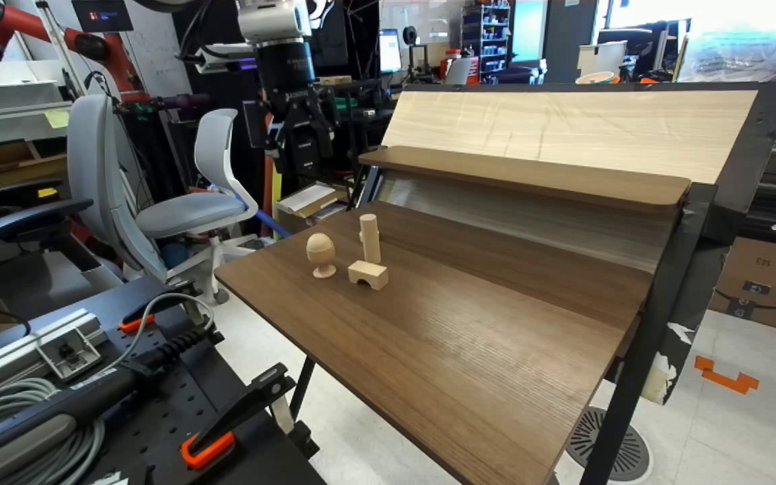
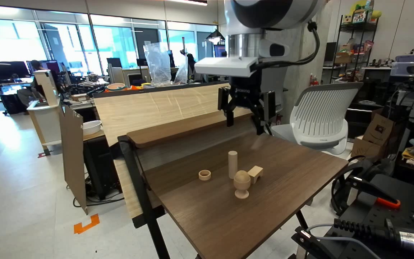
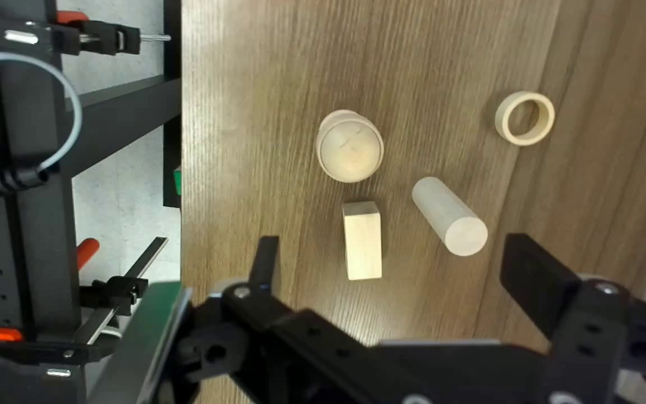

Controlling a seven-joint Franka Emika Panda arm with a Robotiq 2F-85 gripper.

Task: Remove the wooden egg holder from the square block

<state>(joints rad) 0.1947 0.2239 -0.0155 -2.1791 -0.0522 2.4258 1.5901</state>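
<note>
The wooden egg holder [image 1: 321, 254] is a light tan egg-shaped piece on a stemmed foot. It stands upright on the brown table and shows in both exterior views [image 2: 242, 182] and in the wrist view [image 3: 351, 148]. No square block with a thin peg shows in any view. A small tan block with an arch cut in it [image 1: 368, 274] sits close to the egg holder, apart from it; it shows in the wrist view [image 3: 363, 245]. My gripper [image 2: 245, 124] is open and empty, high above the table; its fingers spread wide in the wrist view [image 3: 391, 252].
A tan wooden cylinder [image 2: 232, 164] stands upright by the arched block. A wooden ring [image 2: 204, 175] lies on the table [image 1: 469, 350] beyond the cylinder; it also shows in the wrist view [image 3: 525, 119]. A raised shelf [image 1: 529, 176] runs along the table's back.
</note>
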